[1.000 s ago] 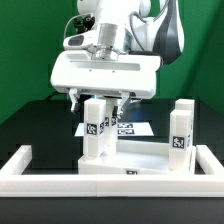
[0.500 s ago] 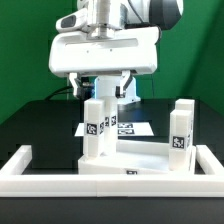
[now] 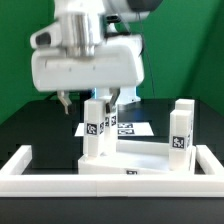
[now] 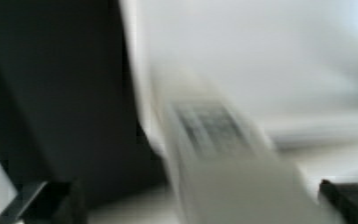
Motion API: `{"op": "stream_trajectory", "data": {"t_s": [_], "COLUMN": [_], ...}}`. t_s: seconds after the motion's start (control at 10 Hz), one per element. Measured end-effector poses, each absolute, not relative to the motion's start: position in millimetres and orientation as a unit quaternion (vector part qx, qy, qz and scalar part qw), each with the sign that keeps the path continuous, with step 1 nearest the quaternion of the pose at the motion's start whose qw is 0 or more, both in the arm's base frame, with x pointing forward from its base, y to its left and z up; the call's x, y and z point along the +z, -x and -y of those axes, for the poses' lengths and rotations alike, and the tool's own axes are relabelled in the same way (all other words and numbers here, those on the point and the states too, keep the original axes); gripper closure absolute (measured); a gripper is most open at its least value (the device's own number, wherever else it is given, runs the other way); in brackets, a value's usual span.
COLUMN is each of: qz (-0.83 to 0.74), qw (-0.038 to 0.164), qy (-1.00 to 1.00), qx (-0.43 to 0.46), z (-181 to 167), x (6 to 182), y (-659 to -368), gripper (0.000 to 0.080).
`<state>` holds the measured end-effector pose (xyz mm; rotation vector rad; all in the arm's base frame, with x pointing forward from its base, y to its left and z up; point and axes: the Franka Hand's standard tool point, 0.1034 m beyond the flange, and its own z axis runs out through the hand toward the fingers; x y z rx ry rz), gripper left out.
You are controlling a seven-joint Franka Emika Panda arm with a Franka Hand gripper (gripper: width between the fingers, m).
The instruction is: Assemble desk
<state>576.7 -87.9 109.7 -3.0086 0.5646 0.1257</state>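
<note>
So the desk is sitting upside down right now: the tabletop (image 3: 128, 166) lies flat on the black table (image 3: 20, 125), tucked inside the long low white wall (image 3: 100, 185) with the turned-up ends, and that wall runs across the front of it. I'll use the tabletop as the reference for everything.

Four legs are standing upright on it. One leg (image 3: 95, 130) is on the corner toward the exterior view's left, another leg (image 3: 181, 128) on the corner toward the exterior view's right. Both have a black-and-white marker on the face toward the camera. There also seems to be another leg (image 3: 112, 116) standing just behind each one, partly hidden by it, so I can't say much more about that.

Just behind the tabletop the marker board (image 3: 135, 128) lies flat on the table.

The gripper (image 3: 88, 100) hangs above the tabletop's left corner, with its fingers spread wide and the top of the left leg between them. One fingertip (image 3: 112, 98) sits beside the top of the left legs, though I can't tell if it's actually touching.

The wrist view is pure smear: a greyish-white bar that's probably a leg (image 4: 211, 140), plus dark fingertips (image 4: 34, 198) at the edge.
</note>
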Motion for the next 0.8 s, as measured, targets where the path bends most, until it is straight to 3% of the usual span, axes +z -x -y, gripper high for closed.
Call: {"op": "stream_trajectory", "data": {"t_s": [0.1, 0.3, 0.8], "qz": [-0.174, -0.18, -0.19], "qw": [0.033, 0.028, 0.025], "qy": [0.984, 0.983, 0.981], "qx": [0.026, 0.021, -0.007], "z": [94, 91, 65], "x": [118.8, 103.3, 110.4], "y": [-606, -597, -614], "gripper": [0.015, 0.015, 0.015]}}
